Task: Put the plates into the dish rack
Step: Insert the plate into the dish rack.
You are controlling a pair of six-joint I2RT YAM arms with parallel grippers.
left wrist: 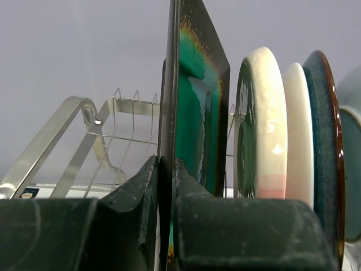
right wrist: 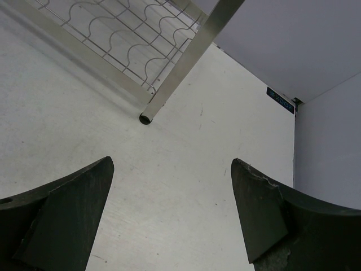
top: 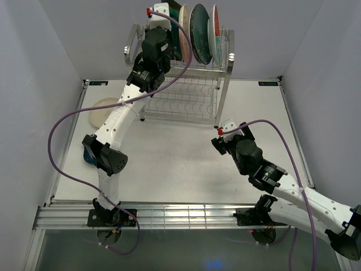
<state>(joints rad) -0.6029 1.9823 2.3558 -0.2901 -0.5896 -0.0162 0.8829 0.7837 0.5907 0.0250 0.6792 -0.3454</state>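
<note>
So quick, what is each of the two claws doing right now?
Left gripper: shut on the green plate.
Right gripper: open, holding nothing.

The left arm (top: pixel 121 116) stretches far forward and up, the left gripper (left wrist: pixel 166 169) pinched tight on the edge of the green plate (left wrist: pixel 197 113). The right arm (top: pixel 293 195) lies low, angled inward, the right gripper (right wrist: pixel 172 164) spread wide.

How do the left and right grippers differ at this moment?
The left gripper is shut on the green plate; the right gripper is open and empty. The left gripper is up at the top tier of the rack, beside other plates standing there; the right gripper is low over the table, near a rack leg. Both have dark fingers.
</note>
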